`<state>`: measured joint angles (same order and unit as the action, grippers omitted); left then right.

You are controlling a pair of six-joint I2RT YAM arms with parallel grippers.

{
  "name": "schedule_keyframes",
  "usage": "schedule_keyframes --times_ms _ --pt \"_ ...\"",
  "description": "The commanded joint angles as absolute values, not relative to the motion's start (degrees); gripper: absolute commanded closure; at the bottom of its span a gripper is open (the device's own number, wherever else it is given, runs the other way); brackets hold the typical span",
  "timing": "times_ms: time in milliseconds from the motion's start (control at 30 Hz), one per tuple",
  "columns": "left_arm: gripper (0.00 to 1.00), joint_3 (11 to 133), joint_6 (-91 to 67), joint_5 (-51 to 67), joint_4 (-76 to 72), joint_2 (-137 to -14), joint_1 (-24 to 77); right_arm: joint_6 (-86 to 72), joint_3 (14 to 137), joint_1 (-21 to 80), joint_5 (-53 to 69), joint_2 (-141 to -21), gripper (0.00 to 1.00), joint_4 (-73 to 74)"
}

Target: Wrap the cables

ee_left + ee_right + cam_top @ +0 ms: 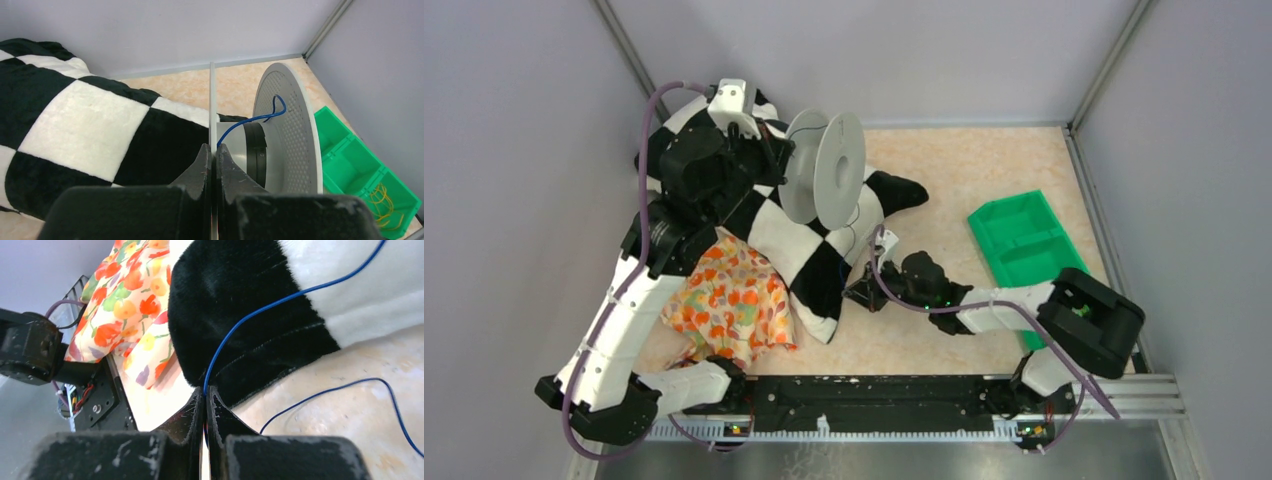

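Blue thin wire (300, 290) lay pinched in the closed right claw (205, 397) beside the black-and-white checkered blanket (225, 290), running up and away to the grey plastic spool (824, 170) that the left claw (213, 157) clamped.

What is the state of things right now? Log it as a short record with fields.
left fingers: shut on the near flange of the spool, which is held on edge
right fingers: shut on the cable at the checkered blanket's edge
cable: thin, blue; one end at the spool's near flange, slack looping on the table
green bin: holds yellow rubber bands
floral cloth: beside the blanket
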<state>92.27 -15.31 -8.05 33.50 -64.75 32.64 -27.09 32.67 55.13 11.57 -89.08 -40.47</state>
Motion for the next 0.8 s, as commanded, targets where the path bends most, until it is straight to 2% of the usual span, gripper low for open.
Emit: schedule_keyframes --times_ms 0,200,333,433,600,767 --pt "1.00 91.5 -17.3 -12.2 21.7 -64.5 32.5 -24.2 29.3 55.7 7.8 -76.9 1.00 -33.3" --pt "1.00 82.3 -23.6 -14.5 3.0 -68.8 32.5 -17.3 30.0 55.8 4.6 -62.1 1.00 -13.6" --pt "1.00 80.6 -28.3 -11.4 -4.4 -72.3 31.8 -15.8 34.2 55.8 5.9 -58.5 1.00 -2.9" --pt "1.00 80.9 -31.0 -11.3 -5.1 -73.7 30.7 -15.3 32.5 55.8 4.8 -57.0 1.00 -1.7" --pt "1.00 84.0 -29.4 -16.0 2.5 -74.0 30.1 -14.6 32.6 57.1 6.3 -56.7 1.00 -0.3" --pt "1.00 77.8 -31.8 -22.6 -1.2 -71.0 29.5 -13.7 36.9 60.1 5.7 -57.9 1.00 5.0"
